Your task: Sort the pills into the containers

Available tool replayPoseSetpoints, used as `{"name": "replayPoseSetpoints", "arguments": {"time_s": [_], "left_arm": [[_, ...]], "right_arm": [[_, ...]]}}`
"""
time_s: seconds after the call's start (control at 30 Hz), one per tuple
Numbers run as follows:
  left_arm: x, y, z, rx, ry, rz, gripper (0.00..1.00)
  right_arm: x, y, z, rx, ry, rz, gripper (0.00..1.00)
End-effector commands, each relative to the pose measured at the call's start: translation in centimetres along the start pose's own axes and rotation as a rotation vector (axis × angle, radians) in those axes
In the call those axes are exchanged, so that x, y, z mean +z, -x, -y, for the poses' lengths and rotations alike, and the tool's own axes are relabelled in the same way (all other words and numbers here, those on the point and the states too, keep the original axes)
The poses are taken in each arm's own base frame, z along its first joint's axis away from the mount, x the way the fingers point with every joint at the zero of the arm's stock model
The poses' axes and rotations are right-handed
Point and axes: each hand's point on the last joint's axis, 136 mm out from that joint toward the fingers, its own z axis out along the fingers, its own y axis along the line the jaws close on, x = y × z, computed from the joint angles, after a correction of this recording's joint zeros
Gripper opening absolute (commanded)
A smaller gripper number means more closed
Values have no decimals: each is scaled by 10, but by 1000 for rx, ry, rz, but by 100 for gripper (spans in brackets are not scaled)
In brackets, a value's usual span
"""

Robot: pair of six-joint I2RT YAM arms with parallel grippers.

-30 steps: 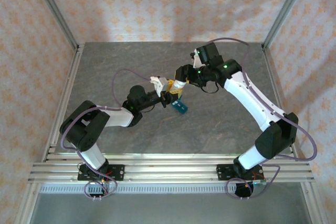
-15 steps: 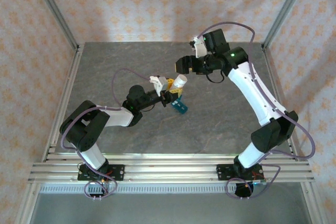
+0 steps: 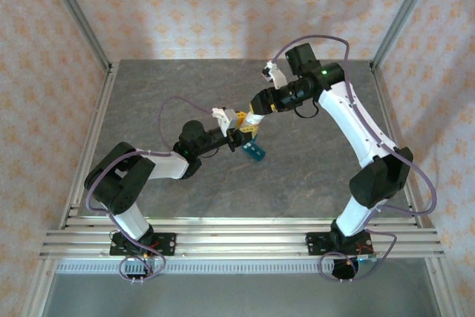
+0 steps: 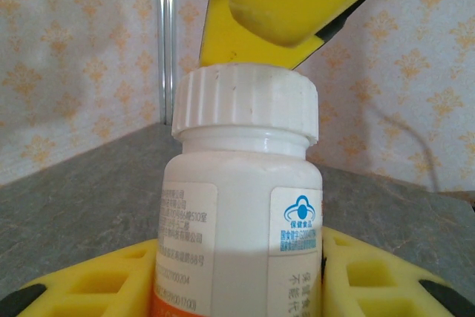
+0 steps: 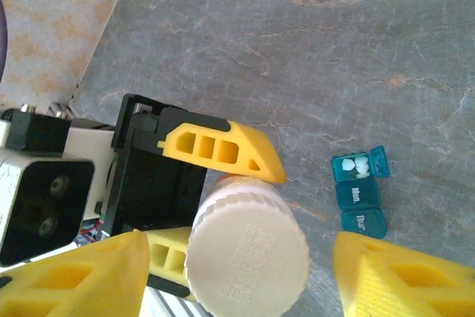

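My left gripper (image 3: 244,131) (image 4: 239,276) is shut on a white pill bottle (image 3: 253,119) (image 4: 241,213), holding it upright above the table with a yellow finger (image 4: 382,280) on each side. The bottle's ribbed white cap (image 5: 249,254) (image 4: 246,102) is on. My right gripper (image 3: 258,111) (image 5: 241,261) hangs open over the cap, its fingers (image 5: 82,280) straddling it with gaps on both sides. The teal pill box (image 3: 254,151) (image 5: 360,192) lies on the table just beside the bottle. One end compartment is open with white pills (image 5: 357,162) inside; the other two lids are closed.
The grey stone-pattern table (image 3: 297,176) stretches out around the arms. Metal frame posts (image 3: 78,24) and patterned walls bound it at the back and sides. A rail (image 3: 237,239) runs along the near edge.
The right gripper lifted up and away from the bottle half a second ago, and now it is back down over the cap. The left arm and the bottle stayed put.
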Motion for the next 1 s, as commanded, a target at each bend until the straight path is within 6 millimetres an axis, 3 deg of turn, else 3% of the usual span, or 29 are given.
{"name": "replayPoseSetpoints", "arguments": {"time_s": [0.0, 0.63, 0.8, 0.97], "left_arm": [[4, 27, 8, 35, -33, 84, 0], [6, 38, 8, 43, -32, 108, 0], [8, 40, 7, 46, -33, 112, 0], [9, 38, 6, 39, -35, 108, 0]], "right_arm": [[0, -2, -5, -12, 29, -15, 58], [9, -5, 9, 66, -13, -21, 37], [6, -2, 6, 88, -9, 7, 39], [-8, 8, 1, 75, -33, 55, 56]]}}
